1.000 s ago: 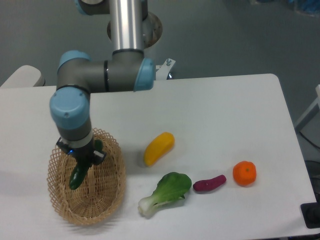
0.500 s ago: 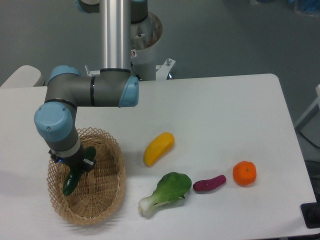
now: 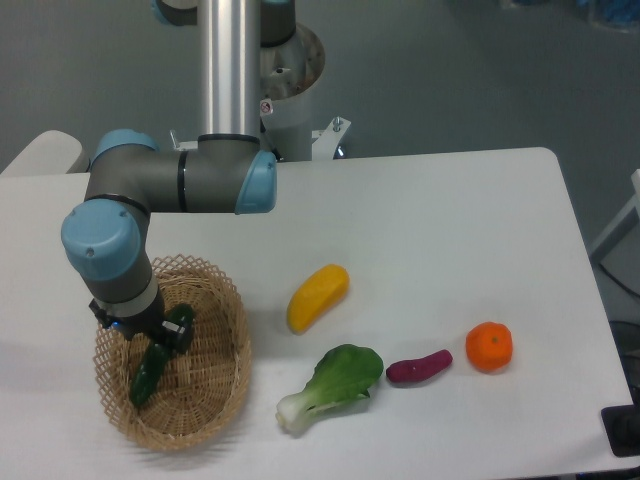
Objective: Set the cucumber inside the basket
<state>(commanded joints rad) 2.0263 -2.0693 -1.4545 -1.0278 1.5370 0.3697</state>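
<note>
Wicker basket at the surface's front-left corner holds my pincer, opening to release the cucumber.

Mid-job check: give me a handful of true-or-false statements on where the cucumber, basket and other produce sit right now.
1. The cucumber is over the inside of the basket. True.
2. The orange fruit lies inside the basket. False: it sits on the table, far right.
3. The purple sweet potato lies between the bok choy and the orange fruit. True.
4. The gripper is above the yellow fruit. False: it is over the basket.
5. The bok choy touches the basket. False: they are apart.
</note>
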